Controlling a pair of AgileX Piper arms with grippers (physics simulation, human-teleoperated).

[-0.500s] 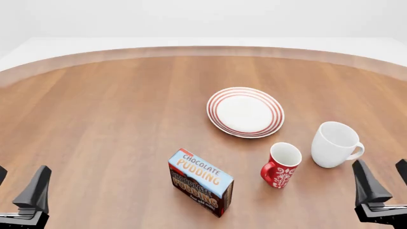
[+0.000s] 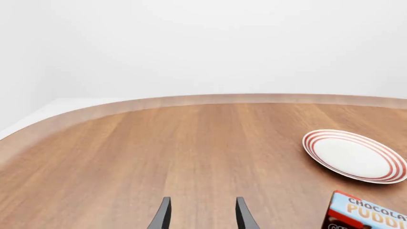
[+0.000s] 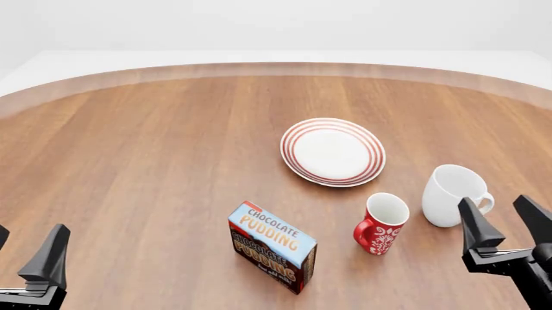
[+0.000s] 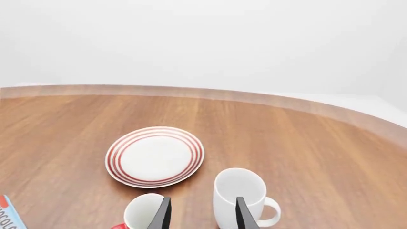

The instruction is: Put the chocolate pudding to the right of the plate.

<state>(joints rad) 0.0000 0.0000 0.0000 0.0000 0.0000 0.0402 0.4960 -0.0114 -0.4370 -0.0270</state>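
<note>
The chocolate pudding (image 3: 273, 246) is seen standing on the wooden table (image 3: 138, 161), near and left of the plate (image 3: 333, 152). The spot right of the plate is clear, with a white mug (image 3: 452, 194) and a red patterned mug (image 3: 381, 223) standing nearer. Both the right gripper (image 3: 505, 223) and left gripper (image 2: 202, 214) are held spread apart, empty.

A red patterned mug (image 3: 381, 223) stood upright on the wooden worktop (image 3: 155, 161), its white inside showing and its handle turned toward the near left in the front view. Just beside it, on its right and a little farther back, a plain white mug (image 3: 452, 194) also stood upright, its handle pointing to the right. The two mugs were close together but not touching. The worktop had a curved, paler far edge.
</note>
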